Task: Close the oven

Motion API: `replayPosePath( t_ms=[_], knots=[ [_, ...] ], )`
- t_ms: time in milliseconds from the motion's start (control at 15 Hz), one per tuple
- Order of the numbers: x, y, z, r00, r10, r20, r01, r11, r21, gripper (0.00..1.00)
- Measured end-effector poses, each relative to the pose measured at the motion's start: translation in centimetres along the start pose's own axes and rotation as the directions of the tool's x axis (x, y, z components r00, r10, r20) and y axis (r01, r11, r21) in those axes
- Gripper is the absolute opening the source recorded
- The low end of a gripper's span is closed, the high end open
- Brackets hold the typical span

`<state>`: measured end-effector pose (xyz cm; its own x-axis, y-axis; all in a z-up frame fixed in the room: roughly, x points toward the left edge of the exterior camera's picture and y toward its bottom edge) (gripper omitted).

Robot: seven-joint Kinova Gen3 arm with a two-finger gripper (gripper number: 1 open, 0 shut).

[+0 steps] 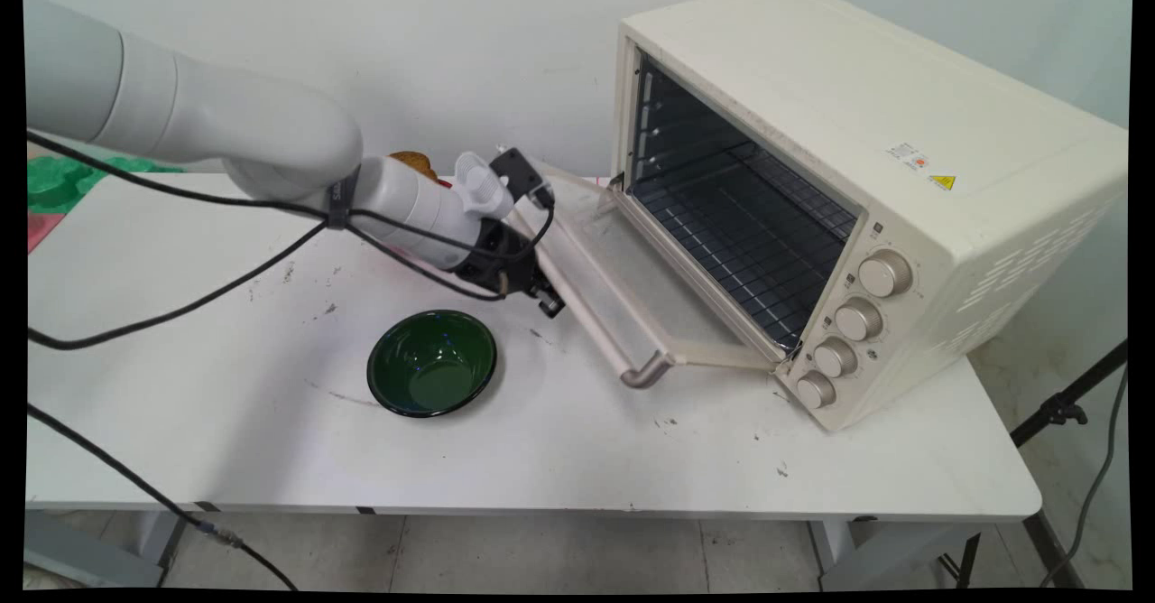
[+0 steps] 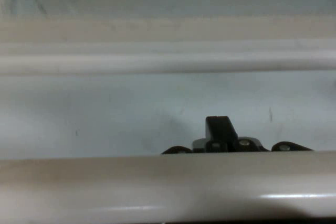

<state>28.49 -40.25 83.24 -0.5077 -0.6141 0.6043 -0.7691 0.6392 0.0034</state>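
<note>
Glossy green bowl [image 1: 431, 375], matt cream oven [image 1: 866, 179] (metal rack [image 1: 749, 224] inside), scuffed table [image 1: 541, 440]

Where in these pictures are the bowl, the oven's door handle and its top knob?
bowl [image 1: 431, 375]: main view, green inside.
handle [image 1: 591, 319]: main view, middle of the bar.
handle [image 2: 168, 190]: hand view, bar across the bottom.
top knob [image 1: 884, 273]: main view, knob face.

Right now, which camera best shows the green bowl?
The main view: the dark green glossy bowl sits whole and unobstructed on the white table, below the black gripper. The hand view shows none of it, only the oven door's handle bar up close.
</note>
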Motion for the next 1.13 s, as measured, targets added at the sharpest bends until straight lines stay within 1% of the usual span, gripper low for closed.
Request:
replayPosePath(
  t_ms=[667, 1133],
  knots=[
    [6.1, 0.5, -3.2, 0.995, -0.012, -0.101, 0.011, 1.0, -0.016, 0.0],
    [8.8, 0.5, -5.4, 0.99, -0.004, -0.14, 0.0, 1.0, -0.027, 0.0]
  ],
)
